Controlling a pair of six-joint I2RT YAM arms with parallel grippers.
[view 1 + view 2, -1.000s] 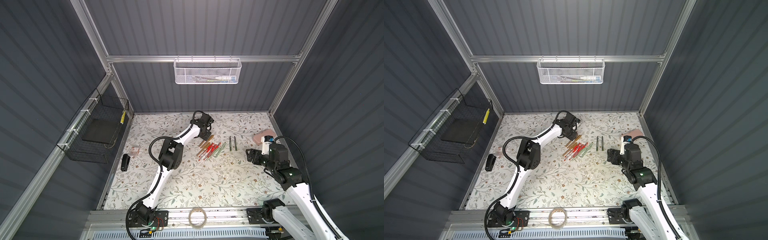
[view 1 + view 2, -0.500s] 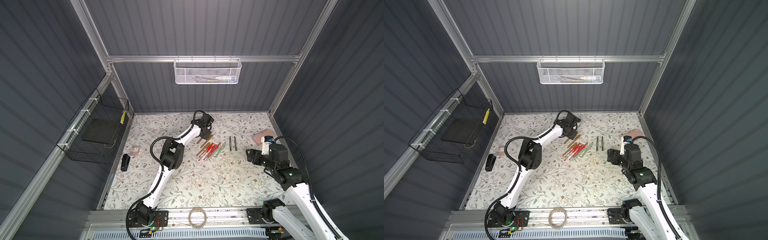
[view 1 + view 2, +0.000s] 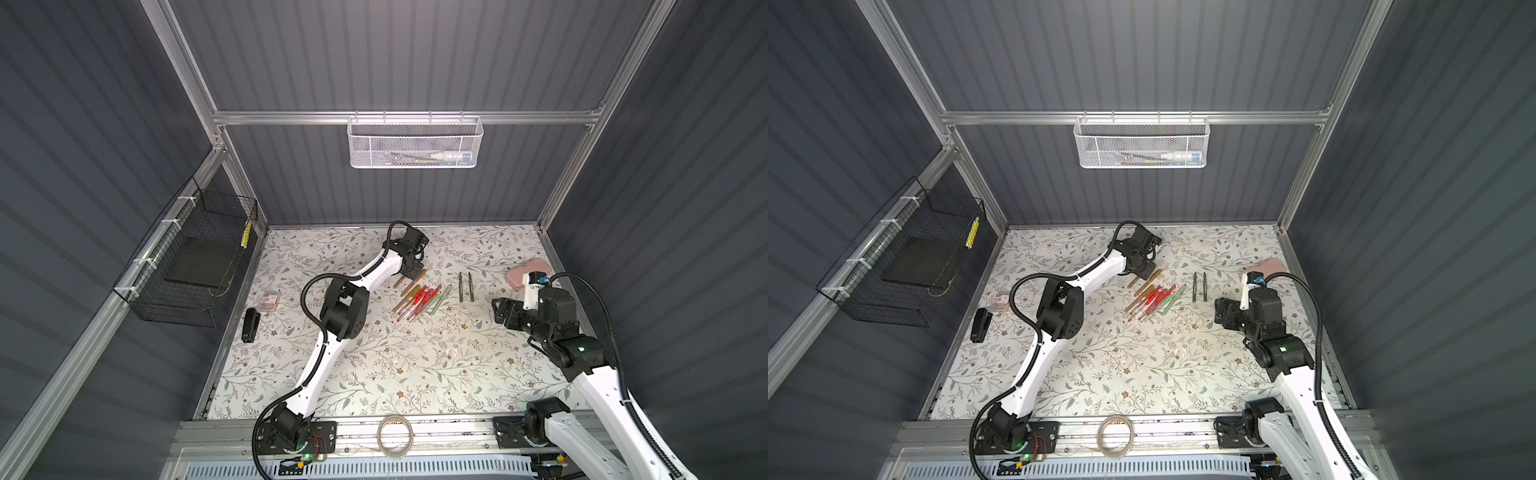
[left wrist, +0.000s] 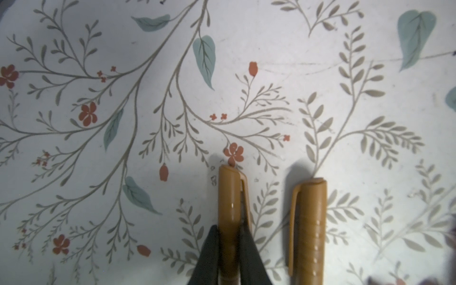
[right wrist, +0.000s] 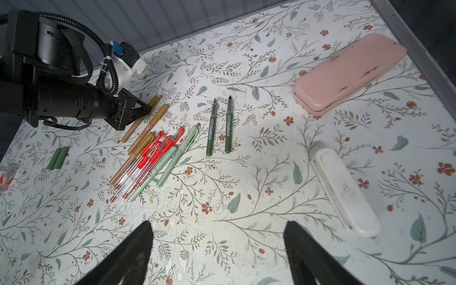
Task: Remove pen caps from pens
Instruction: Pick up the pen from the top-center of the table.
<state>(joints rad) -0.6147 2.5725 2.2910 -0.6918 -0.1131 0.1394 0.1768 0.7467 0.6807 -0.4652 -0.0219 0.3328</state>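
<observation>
Now the left fingers (image 4: pixel 209 251) are pinching a golden-brown pen (image 4: pixel 229 243) from both sides, close to its capped end. The pen lies flat on the tabletop (image 4: pixel 271 61) near the middle of the far edge. A second golden-brown pen (image 4: pixel 309 222) lies just beside it, not touching. The right fingers (image 5: pixel 138 246) are spread wide above bare tabletop toward the right edge and hold nothing.

I judge the pen to be light, stiff and smooth, so it can roll or slip out of a narrow pinch. Its cap (image 4: pixel 229 192) looks like a press fit, so it needs a straight pull along the pen, without bending. A good hold would be one pair of fingers around the barrel and the other pair across the cap, where the clip (image 4: pixel 244 197) gives a small ridge. Whether the left pinch sits on the cap or on the barrel, I cannot tell.
</observation>
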